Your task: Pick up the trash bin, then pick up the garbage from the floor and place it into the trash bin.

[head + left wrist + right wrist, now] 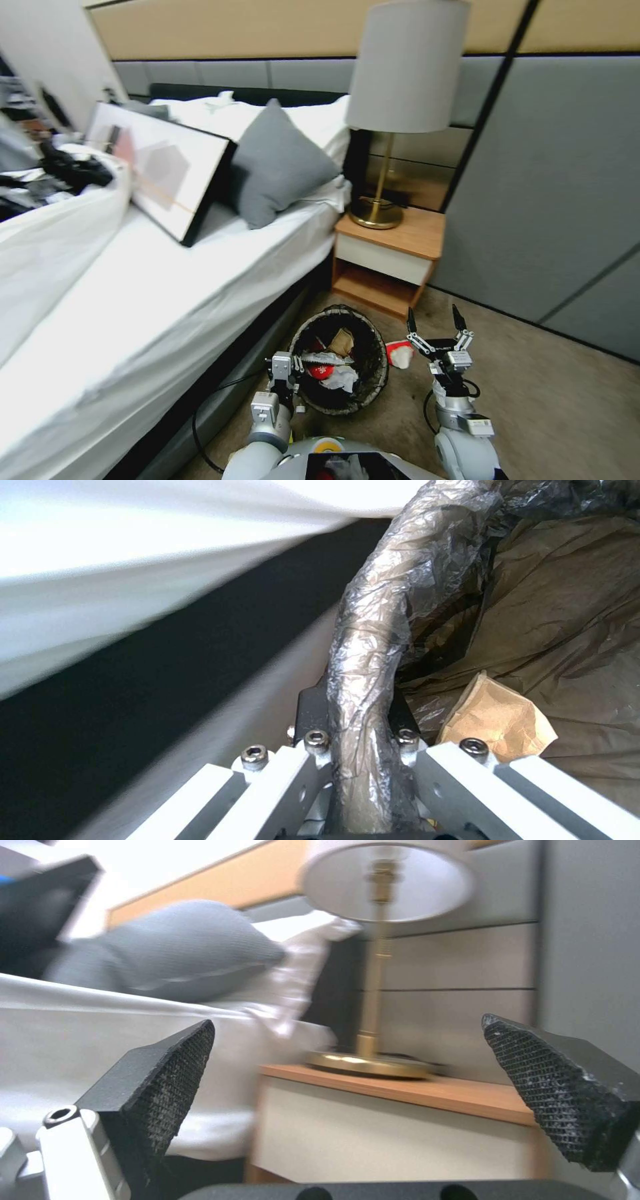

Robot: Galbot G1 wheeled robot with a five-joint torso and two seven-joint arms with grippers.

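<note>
Head view: the trash bin (341, 360) sits low in front of the robot, between the bed (167, 287) and the right arm, just before the wooden nightstand (390, 257). Its rim is wrapped with a dark liner bag, and inside lie several pieces of garbage: a tan paper piece (342, 341), a red wrapper (321, 371) and a white tissue wad (341, 379). The left gripper (288, 375) is at the bin's rim on the side near the bed and pinches it. One more red-and-white wrapper (400, 353) lies on the carpet, touching the bin's outer side, just beside the right gripper (435, 320), which points up with its two black fingers spread wide and holds nothing. Left wrist view: the left gripper (363, 760) closes on the bin's rim (380, 645), which is covered with crinkled plastic and passes between the metal fingers; the tan paper piece (500, 720) rests against the brown liner inside, and the white bed sheet (133, 545) hangs on the other side. Right wrist view: the right gripper (353, 1075) has its textured pads (167, 1080) far apart, with empty space between them; behind them stand the nightstand (400, 1125), the brass lamp (377, 965) and a grey pillow (173, 950) on the bed.
</note>
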